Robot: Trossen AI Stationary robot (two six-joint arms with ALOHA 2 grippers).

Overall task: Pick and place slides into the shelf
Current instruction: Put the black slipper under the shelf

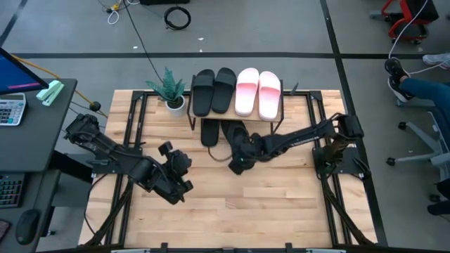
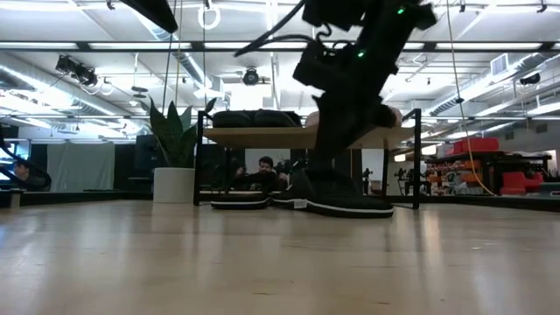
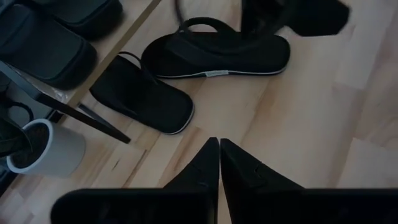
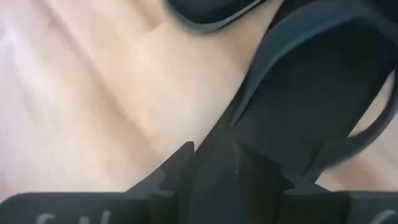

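Note:
The shelf (image 1: 234,117) stands at the table's far side, with two black slides (image 1: 213,91) and two pink slides (image 1: 258,93) resting sole-down on its top board. One black slide (image 3: 143,96) lies flat on the table under the shelf. A second black slide (image 1: 235,137) lies beside it, half out from under the board. My right gripper (image 1: 239,165) is closing over this slide's near end. My left gripper (image 3: 217,163) is shut and hovers over the table's near-left part, touching nothing. My right gripper does not yet pinch the black slide's sole rim (image 4: 214,152) between its two fingers (image 4: 180,165), at the end away from the strap. It comes from above, slanting down. The slide's sole (image 2: 350,208) lies flat on the table.
A plant in a white pot (image 1: 172,95) stands left of the shelf. The shelf's thin black legs (image 3: 93,115) stand close to the slides on the table. Bare wooden tabletop (image 1: 267,204) stretches in front. A desk with a calculator (image 1: 10,109) is left of the table.

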